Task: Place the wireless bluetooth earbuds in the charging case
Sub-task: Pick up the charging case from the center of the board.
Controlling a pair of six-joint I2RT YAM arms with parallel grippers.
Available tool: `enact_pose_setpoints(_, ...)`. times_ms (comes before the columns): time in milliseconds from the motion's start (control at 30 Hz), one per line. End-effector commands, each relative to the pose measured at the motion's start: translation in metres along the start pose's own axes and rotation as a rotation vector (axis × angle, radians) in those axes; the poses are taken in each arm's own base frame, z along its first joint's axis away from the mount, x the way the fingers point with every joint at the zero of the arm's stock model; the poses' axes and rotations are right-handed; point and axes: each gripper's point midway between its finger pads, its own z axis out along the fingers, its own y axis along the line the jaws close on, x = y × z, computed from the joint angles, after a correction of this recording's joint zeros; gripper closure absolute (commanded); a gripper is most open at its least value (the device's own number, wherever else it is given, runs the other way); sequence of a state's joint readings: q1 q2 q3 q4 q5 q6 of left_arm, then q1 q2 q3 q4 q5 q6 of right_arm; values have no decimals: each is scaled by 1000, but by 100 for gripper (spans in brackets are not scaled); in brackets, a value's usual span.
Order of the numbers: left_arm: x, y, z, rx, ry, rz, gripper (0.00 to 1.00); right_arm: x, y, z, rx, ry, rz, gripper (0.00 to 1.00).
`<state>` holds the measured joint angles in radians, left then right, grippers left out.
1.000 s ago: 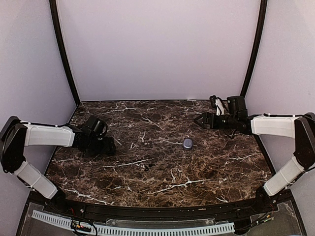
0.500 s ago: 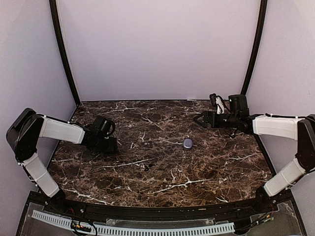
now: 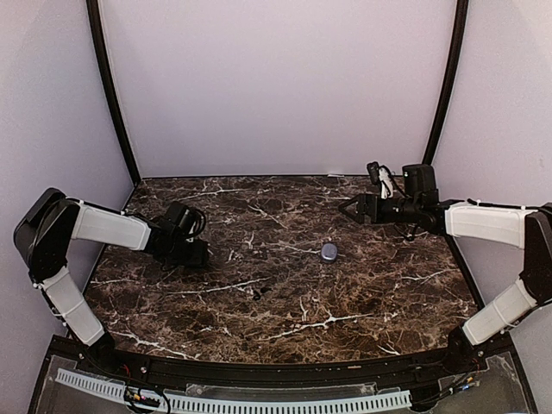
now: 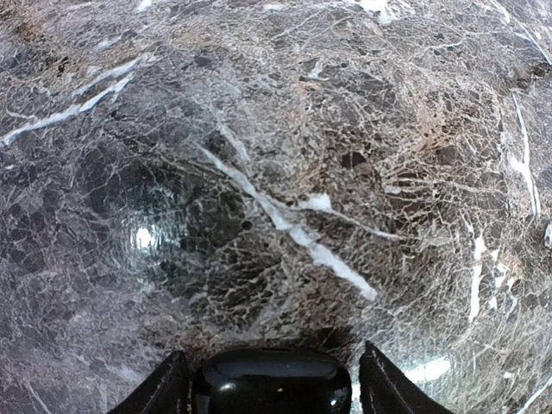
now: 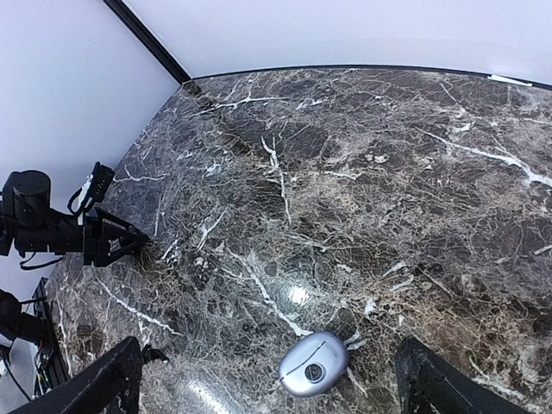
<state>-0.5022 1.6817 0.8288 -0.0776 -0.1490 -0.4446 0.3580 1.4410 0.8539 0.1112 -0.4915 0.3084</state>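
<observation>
The charging case (image 3: 329,251), a small lilac-grey oval pebble, lies flat on the dark marbled surface (image 3: 285,328), its lid apparently down and a round dot facing up. The right tool (image 3: 349,210) is the nearer one. Its two fingers stand wide apart with nothing between them, and it hangs above the surface. From that tool, the case sits ahead and below, a little toward the robot's near edge. In the right wrist view it falls between the two fingers but slightly nearer the right one. The case's long axis runs almost side to side across that view, with the end on the tool's right tipped a little farther away. That puts the axis close to the line along which the fingers close. In my judgement the wrist would have to turn so the fingers meet the case across its narrow width. The left tool (image 3: 197,253) is well apart from the case, which lies off to its right. It is low at the surface, and its fingers seem to press on a glossy black rounded thing (image 4: 272,384) that fills the gap between them. I cannot tell what that thing is. I cannot make out any wireless bluetooth earbuds against the busy marble pattern.
</observation>
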Motion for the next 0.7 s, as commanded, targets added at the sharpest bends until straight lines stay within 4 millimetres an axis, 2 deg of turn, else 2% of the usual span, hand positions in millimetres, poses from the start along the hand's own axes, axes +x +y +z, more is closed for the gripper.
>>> enact_pose_setpoints(0, 37, 9, 1, -18, 131, 20, 35, -16, 11, -7, -29, -51, -47, 1)
enact_pose_setpoints(200, 42, 14, -2, -33, 139, 27, 44, -17, 14, -8, -45, -57, -57, 1)
enact_pose_setpoints(333, 43, 9, -6, -16, 140, 33, 50, -19, 23, -10, -88, -73, -86, 1)
enact_pose_setpoints(500, 32, -18, -27, 106, 121, 51, 57, -17, 47, -20, -159, -124, -190, 1)
enact_pose_setpoints(667, 18, -69, -67, 355, 127, 92, 57, -7, 81, -24, -197, -161, -354, 1)
